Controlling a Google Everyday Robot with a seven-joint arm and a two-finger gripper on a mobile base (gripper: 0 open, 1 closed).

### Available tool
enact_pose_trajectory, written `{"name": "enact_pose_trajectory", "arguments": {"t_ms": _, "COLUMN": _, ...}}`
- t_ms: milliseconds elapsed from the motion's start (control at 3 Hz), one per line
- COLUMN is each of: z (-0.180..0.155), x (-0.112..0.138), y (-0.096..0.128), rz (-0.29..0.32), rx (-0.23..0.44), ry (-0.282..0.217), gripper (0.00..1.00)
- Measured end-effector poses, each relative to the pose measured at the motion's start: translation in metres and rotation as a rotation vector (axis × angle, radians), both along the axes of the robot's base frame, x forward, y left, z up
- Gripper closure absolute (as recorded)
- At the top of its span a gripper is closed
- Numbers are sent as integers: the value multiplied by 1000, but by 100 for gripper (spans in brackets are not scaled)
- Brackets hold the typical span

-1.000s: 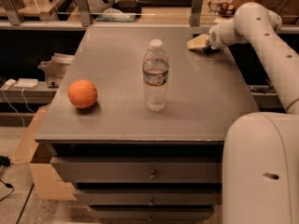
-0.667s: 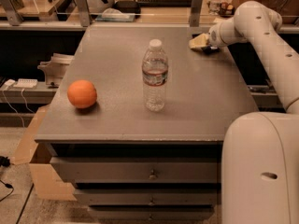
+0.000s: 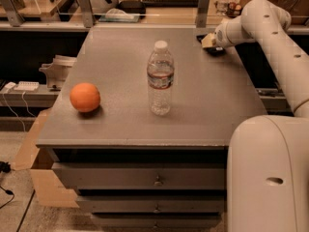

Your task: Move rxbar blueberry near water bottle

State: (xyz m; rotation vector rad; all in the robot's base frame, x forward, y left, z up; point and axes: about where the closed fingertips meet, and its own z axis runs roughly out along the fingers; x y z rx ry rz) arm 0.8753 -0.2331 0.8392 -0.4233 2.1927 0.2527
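Observation:
The water bottle (image 3: 160,77) stands upright near the middle of the grey table (image 3: 116,120); it is clear, with a white cap. My gripper (image 3: 208,40) is at the table's far right edge, well behind and to the right of the bottle, low over the surface. A small dark shape (image 3: 215,50) lies right under the gripper. It may be the rxbar blueberry, and it is a solid object, not a shadow. No dark blue wrapper shows plainly anywhere else.
An orange ball-like fruit (image 3: 85,97) sits on the table's left side. My white arm (image 3: 275,37) reaches in along the right edge, and the robot's body (image 3: 268,178) fills the lower right. Shelves with clutter (image 3: 120,8) stand behind the table.
My gripper has closed. The bottle and the orange fruit have not moved.

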Motion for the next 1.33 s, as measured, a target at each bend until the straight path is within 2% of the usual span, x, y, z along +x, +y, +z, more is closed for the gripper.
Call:
{"name": "enact_pose_trajectory", "arguments": {"t_ms": 333, "z": 0, "x": 0, "y": 0, "rz": 0, "rx": 0, "ry": 0, "gripper": 100}}
{"name": "enact_pose_trajectory", "arguments": {"t_ms": 667, "z": 13, "x": 0, "y": 21, "rz": 76, "rx": 10, "ry": -39, "gripper": 100}}
{"name": "enact_pose_trajectory", "arguments": {"t_ms": 1000, "z": 52, "x": -12, "y": 47, "rz": 219, "rx": -1, "ry": -125, "gripper": 100}}
{"name": "enact_pose_trajectory", "arguments": {"t_ms": 1333, "z": 83, "x": -37, "y": 70, "rz": 395, "rx": -44, "ry": -180, "gripper": 100}}
